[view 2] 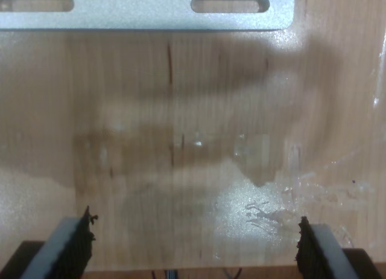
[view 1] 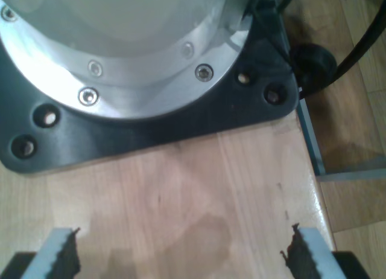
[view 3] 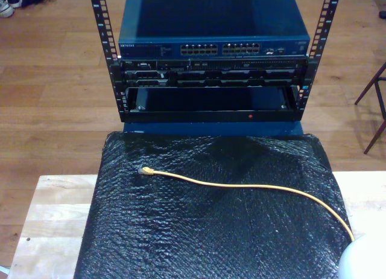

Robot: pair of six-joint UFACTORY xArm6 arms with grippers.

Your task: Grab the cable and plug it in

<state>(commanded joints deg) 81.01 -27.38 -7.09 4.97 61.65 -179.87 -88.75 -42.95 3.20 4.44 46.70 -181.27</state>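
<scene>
Across the exterior view from left to right: a pale wooden surface (view 3: 51,221) shows bare at the exterior view's left edge, and a black, crinkled plastic sheet (view 3: 199,237) covers most of its middle. On that sheet lies the long, thin yellow-orange network cable (view 3: 253,186). Its small clear plastic plug (view 3: 144,169) sits toward the exterior view's left, with the tip pointing to that left and slightly toward the rack. From the plug the cable's long axis runs almost level toward the exterior view's right, then bends down toward the lower right corner of that view, where it ends beside a pale rounded shape (view 3: 365,261). Behind the sheet stands a black metal rack (view 3: 108,61) carrying a dark blue network switch with rows of ports (view 3: 214,48); the plug lies well apart from those ports.

My first pincer (view 1: 184,255) hangs over bare pale wood, its toothed fingertips (view 1: 60,255) spread wide with nothing between them; ahead of it sits a black mounting plate (view 1: 157,125) bearing a round silver bolted flange (view 1: 139,80).

My second pincer (view 2: 193,246) is likewise spread wide and empty above glossy wood, with a grey slotted metal bracket (view 2: 145,10) lying ahead.
</scene>
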